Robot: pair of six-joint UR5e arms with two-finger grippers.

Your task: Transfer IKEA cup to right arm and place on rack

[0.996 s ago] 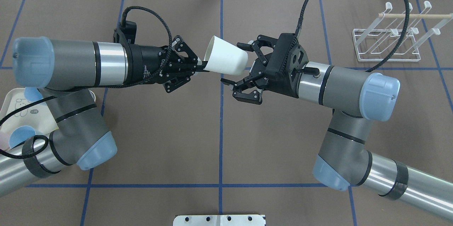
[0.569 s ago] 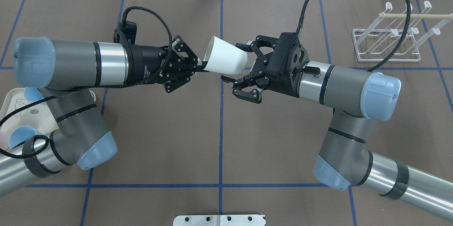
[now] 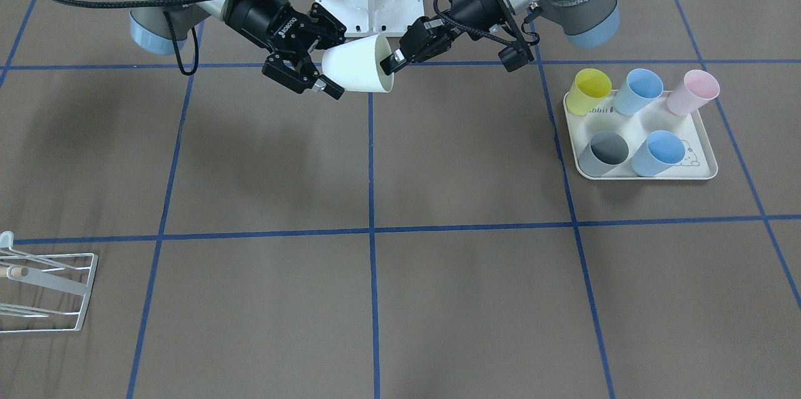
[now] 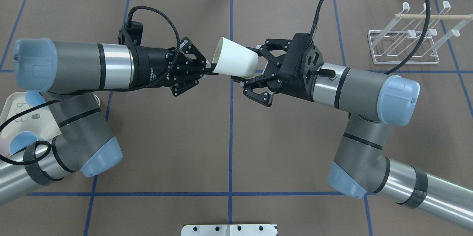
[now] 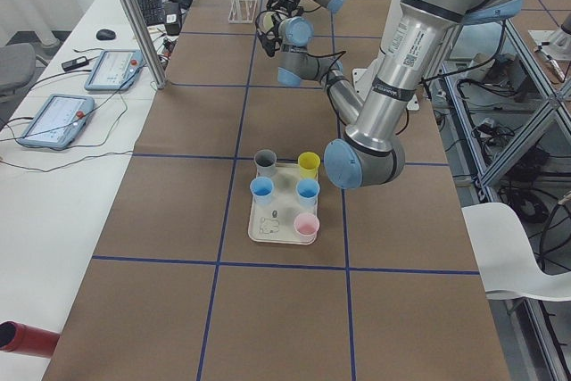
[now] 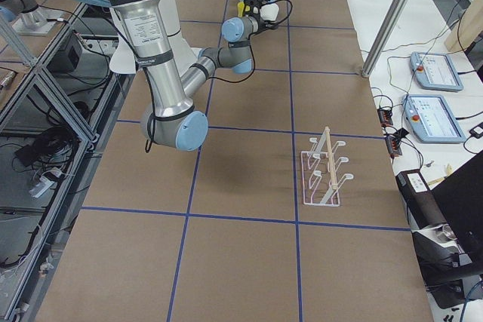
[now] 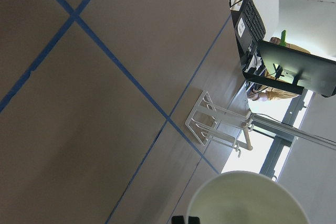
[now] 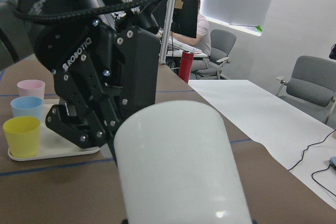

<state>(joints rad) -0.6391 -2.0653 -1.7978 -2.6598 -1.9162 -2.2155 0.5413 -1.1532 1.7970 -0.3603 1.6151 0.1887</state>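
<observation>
The white IKEA cup [image 4: 234, 58] hangs on its side above the table's middle, mouth toward the left arm. My left gripper [image 4: 210, 68] is shut on the cup's rim, one finger inside the mouth. My right gripper [image 4: 247, 63] straddles the cup's base end, its fingers lying against the two sides. From across the table, the cup [image 3: 357, 67] sits between the left gripper [image 3: 391, 62] and the right gripper [image 3: 331, 64]. The cup's wall [image 8: 178, 166] fills the lower middle of the right wrist view. The white wire rack [image 4: 443, 16] stands at the far right with nothing on it.
A cream tray [image 3: 644, 177] by the left arm's base holds several coloured cups. A black cable loops from the right wrist over toward the rack [image 3: 56, 284]. A person sits at a desk beyond the table in the right wrist view.
The right gripper's fingers have narrowed from a wide spread onto the cup's base end, and that wrist has edged slightly away from the cup. The left arm and the cup have stayed still.
</observation>
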